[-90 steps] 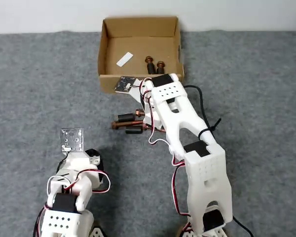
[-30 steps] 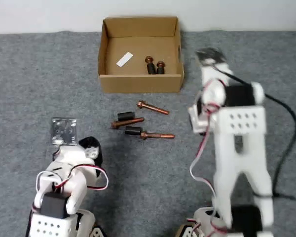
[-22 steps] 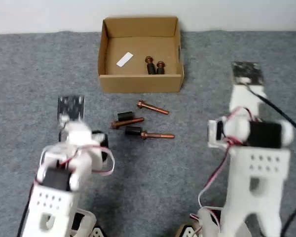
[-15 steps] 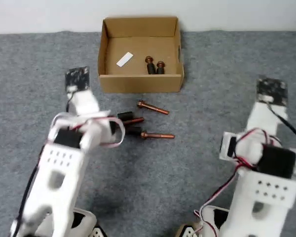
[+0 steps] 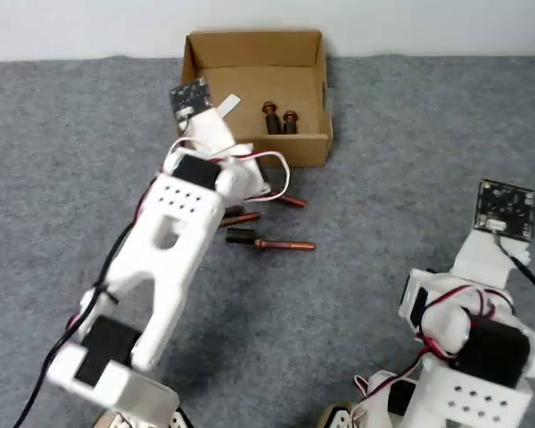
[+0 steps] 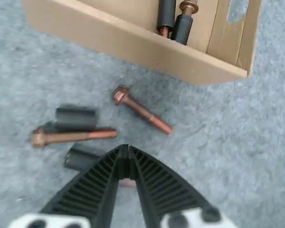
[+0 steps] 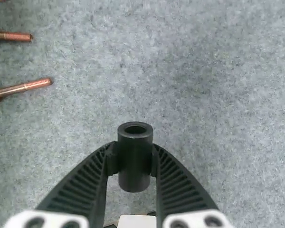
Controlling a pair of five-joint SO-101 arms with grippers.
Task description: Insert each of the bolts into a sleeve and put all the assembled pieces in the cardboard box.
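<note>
The right hand (image 7: 133, 151) grips a black sleeve (image 7: 135, 142) upright between its fingers, well above the grey surface (image 7: 213, 71) at the near right. The left hand (image 6: 125, 151) is pinched closed on nothing and hangs above the loose parts. These are three copper bolts (image 6: 142, 110) and two more sleeves (image 6: 76, 118), lying just in front of the cardboard box (image 6: 133, 47). Inside the box, two assembled pieces (image 6: 175, 16) lie side by side toward its right half, with a white slip (image 5: 229, 105) further left. Three seconds ago the right arm stretched over those parts. It has since pulled back, and the left arm has swung forward.
</note>
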